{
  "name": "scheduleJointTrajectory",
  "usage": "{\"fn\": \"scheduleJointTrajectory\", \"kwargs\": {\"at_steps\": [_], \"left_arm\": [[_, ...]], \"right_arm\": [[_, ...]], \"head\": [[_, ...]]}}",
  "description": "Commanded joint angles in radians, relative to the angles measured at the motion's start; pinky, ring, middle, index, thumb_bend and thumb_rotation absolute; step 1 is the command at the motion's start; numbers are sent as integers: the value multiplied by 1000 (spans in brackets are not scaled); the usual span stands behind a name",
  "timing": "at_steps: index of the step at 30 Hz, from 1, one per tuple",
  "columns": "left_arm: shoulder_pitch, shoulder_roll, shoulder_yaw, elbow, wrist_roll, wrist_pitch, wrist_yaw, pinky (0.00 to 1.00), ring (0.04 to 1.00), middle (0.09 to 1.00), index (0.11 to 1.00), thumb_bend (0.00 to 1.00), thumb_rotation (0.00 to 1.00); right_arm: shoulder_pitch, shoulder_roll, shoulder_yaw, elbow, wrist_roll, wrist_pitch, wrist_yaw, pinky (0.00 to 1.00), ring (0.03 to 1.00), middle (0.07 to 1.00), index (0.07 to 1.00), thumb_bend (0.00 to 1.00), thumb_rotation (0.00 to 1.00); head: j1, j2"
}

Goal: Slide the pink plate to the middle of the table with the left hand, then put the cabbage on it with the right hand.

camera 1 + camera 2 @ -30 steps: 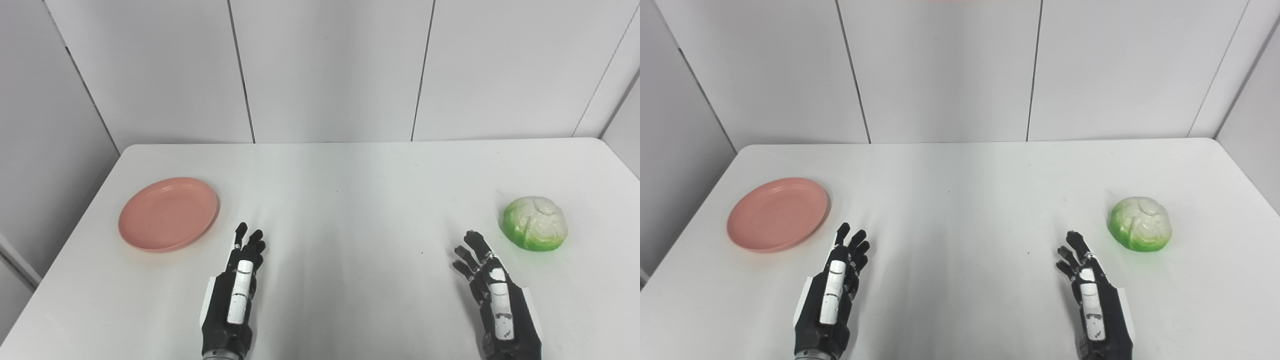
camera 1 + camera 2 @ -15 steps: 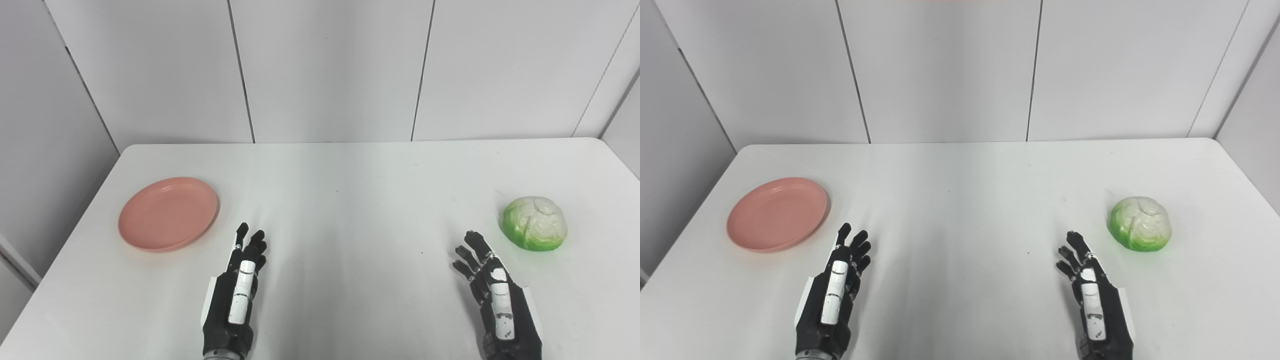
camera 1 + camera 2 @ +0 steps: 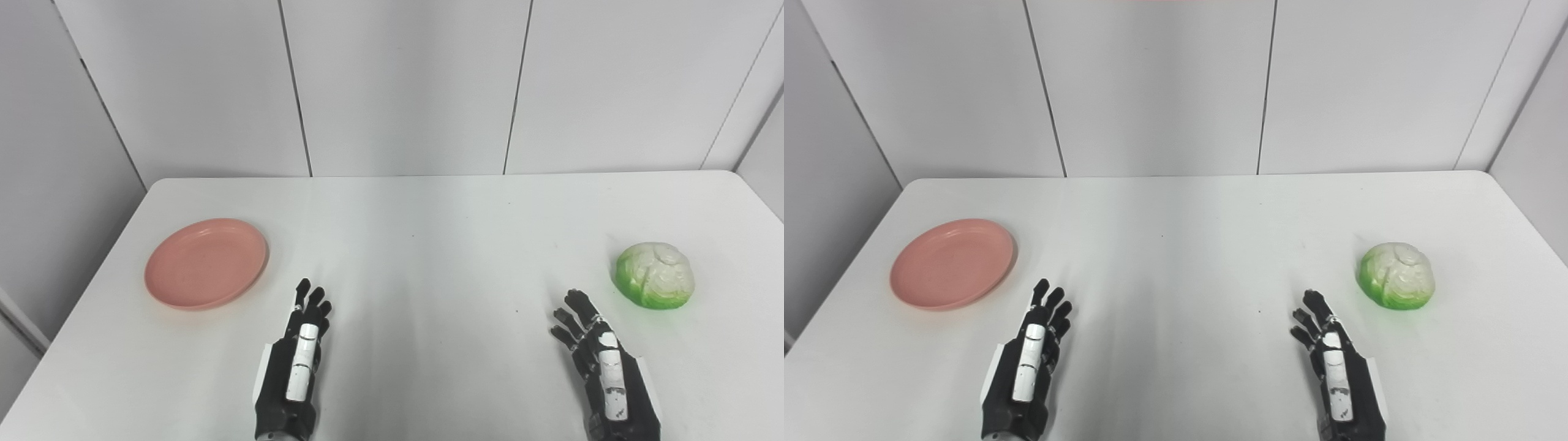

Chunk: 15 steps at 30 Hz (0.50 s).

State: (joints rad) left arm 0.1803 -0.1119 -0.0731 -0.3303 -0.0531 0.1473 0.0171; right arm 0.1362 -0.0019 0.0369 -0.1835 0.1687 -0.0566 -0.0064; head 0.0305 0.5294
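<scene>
Your left hand (image 3: 294, 367) and right hand (image 3: 603, 373) are open and empty; pink plate (image 3: 206, 263) far left, cabbage (image 3: 655, 283) far right.

Matt pink plastic-looking plate (image 3: 206, 262), smooth white table (image 3: 429, 245) w/ slight sheen

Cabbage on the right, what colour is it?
The cabbage is green with a whitish top, clearest in the left eye view.
</scene>
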Motion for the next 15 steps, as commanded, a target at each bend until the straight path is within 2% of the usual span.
{"fn": "scheduleJointTrajectory", "kwargs": {"at_steps": [1, 3, 15], "left_arm": [[123, 11, 3, 4, 18, -63, 6, 990, 958, 977, 1000, 676, 853], [117, 5, 1, 26, 25, -83, 10, 988, 955, 973, 1000, 662, 851], [105, 10, 1, 103, 45, -166, 10, 955, 936, 951, 994, 566, 833]], "right_arm": [[88, 0, -8, 18, 7, -60, 23, 871, 882, 918, 870, 802, 979], [82, -3, -17, 44, 13, -76, 32, 876, 884, 920, 872, 801, 984], [70, 2, -29, 119, 5, -137, 58, 893, 884, 934, 893, 779, 1000]], "head": [[1, 0], [28, -30], [40, -109]]}}
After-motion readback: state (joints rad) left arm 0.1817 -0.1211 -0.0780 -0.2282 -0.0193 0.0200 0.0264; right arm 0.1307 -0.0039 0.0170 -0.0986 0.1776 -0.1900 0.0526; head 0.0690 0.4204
